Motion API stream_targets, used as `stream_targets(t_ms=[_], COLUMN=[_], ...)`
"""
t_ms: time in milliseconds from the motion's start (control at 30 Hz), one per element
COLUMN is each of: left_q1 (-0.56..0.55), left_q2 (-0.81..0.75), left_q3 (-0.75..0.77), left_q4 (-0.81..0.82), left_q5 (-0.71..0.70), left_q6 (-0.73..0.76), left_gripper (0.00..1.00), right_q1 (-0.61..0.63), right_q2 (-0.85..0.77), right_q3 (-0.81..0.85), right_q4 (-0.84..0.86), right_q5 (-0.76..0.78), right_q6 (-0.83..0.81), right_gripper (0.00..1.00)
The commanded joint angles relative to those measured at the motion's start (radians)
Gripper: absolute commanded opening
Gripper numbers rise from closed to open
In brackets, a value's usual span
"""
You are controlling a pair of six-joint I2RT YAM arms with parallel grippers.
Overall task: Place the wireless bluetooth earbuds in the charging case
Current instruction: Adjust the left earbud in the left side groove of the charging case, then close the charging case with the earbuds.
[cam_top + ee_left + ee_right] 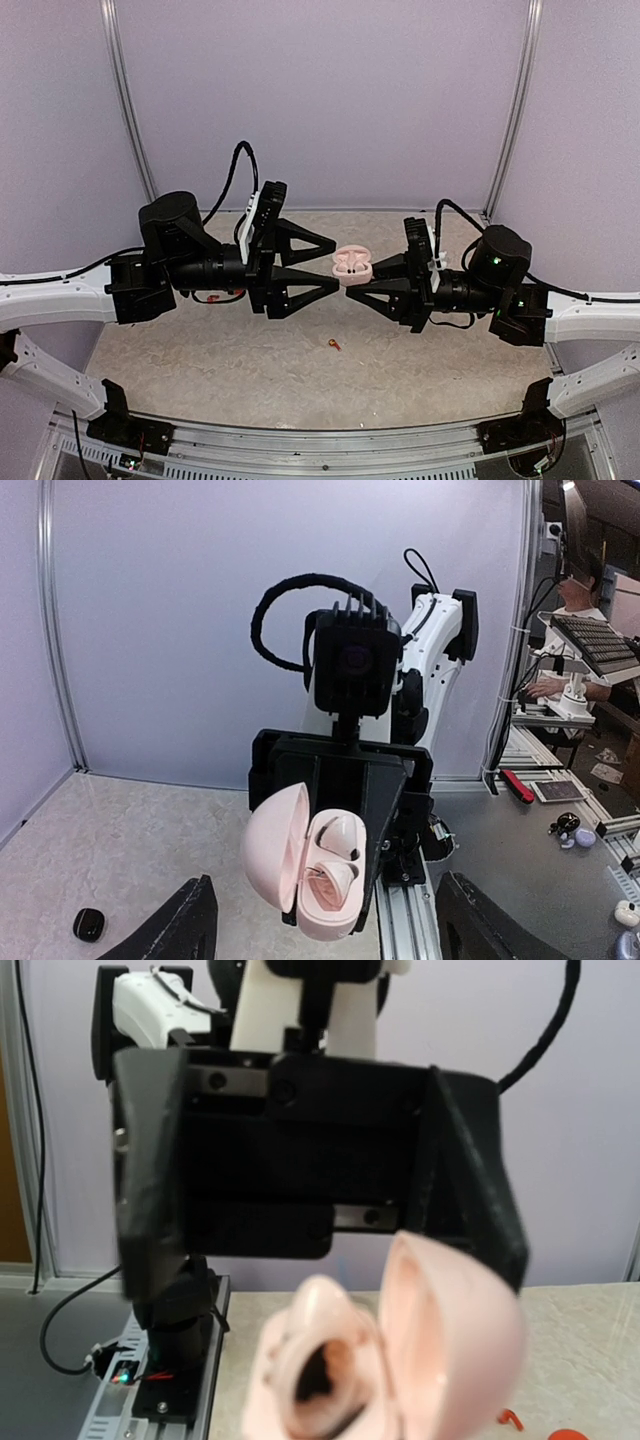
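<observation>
- My right claw (365,277) is closed on the open pink case (305,865), holding it up off the table (200,350) with its lid swung to one side.
- My left claw (336,264) faces it, spread wide and empty, its tips just beside the case.
- In the left wrist view one pale bud (341,835) sits in the upper well. The lower well shows something pinkish, but I cannot tell whether that is a bud.
- A small orange bud (333,345) lies on the table below the two claws, well apart from both.
- Risk: the grip looks to be on a rounded shell, so any push from the left claw could twist the case or pop it out.
- Risk: with the case tipped on its side, a jolt could shake the seated bud loose.
- Risk: the orange bud is tiny and lies flat on the table, so wide fingers may flick it away instead of pinching it.
</observation>
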Motion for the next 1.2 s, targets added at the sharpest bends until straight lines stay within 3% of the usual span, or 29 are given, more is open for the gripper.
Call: stream_targets(t_ms=[0,567,767,833,1000,1167], left_q1=[-0.030,-0.112,-0.111,-0.107,-0.070,-0.011], left_q2=[0.013,-0.041,-0.088,-0.102,-0.122,-0.136], left_q3=[0.033,0.011,-0.039,-0.052,-0.071,-0.103], left_q4=[-0.020,-0.027,0.016,0.017,0.007,0.016], left_q5=[0.021,-0.003,-0.187,-0.281,-0.451,-0.521], left_q6=[0.057,0.173,0.163,0.150,0.059,-0.082], left_gripper=[0.75,0.67,0.81,0.97,0.99,0.99], right_q1=[0.009,0.006,-0.011,-0.029,-0.090,-0.197], right_q2=[0.004,0.002,-0.009,-0.016,-0.032,-0.035], right_q3=[0.025,0.005,-0.004,-0.002,0.007,-0.003], right_q4=[0.007,0.013,0.000,-0.027,-0.121,-0.214], right_q5=[0.001,0.027,0.052,0.068,0.088,0.051], right_q6=[0.012,0.025,0.057,0.079,0.150,0.260], right_gripper=[0.00,0.00,0.00,0.00,0.00,0.00])
